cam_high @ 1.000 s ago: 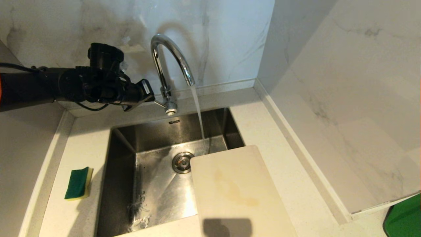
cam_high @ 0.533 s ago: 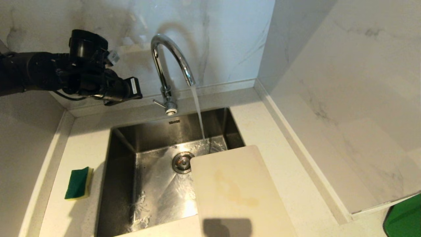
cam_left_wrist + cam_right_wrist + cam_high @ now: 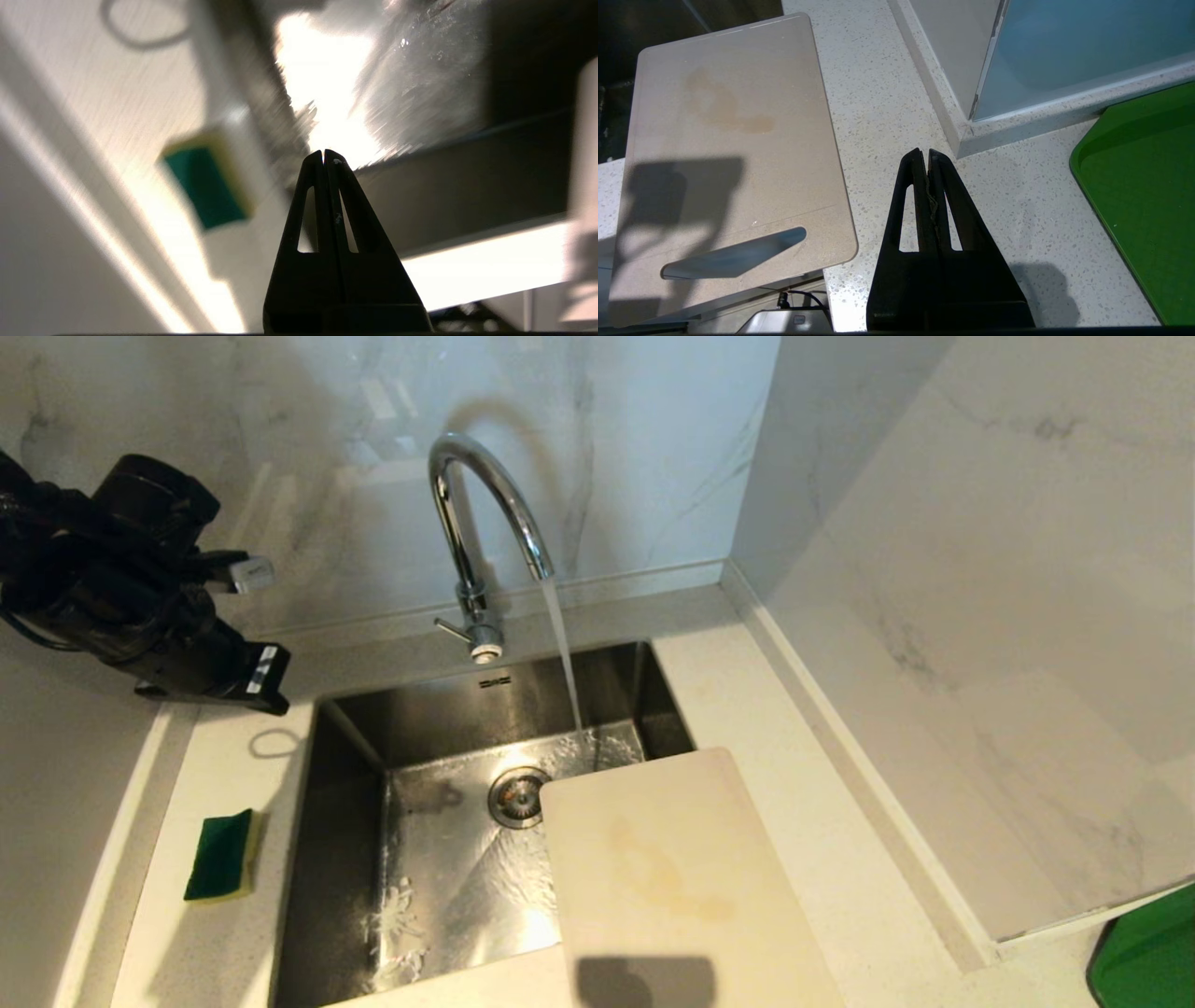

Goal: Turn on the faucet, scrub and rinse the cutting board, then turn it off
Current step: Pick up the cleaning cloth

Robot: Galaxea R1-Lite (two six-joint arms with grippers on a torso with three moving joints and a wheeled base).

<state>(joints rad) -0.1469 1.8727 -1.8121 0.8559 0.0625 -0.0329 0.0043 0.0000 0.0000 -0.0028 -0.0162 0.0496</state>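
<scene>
- Both grippers have their fingers pressed together, empty: the left gripper (image 3: 323, 156) sits at mid-left of the head view, the right gripper (image 3: 924, 156) over the counter (image 3: 887, 107).
- Risk: closed tips would shove the sponge (image 3: 222, 855) rather than grasp it.
- Risk: the faucet (image 3: 481, 532) is running; the cutting board (image 3: 672, 877), at lower centre overhanging the sink (image 3: 467, 709), might tip in.
- The sink's small stamped mark is unreadable.

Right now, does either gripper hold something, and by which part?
Nothing is held: the left gripper and right gripper are both shut and empty.
</scene>
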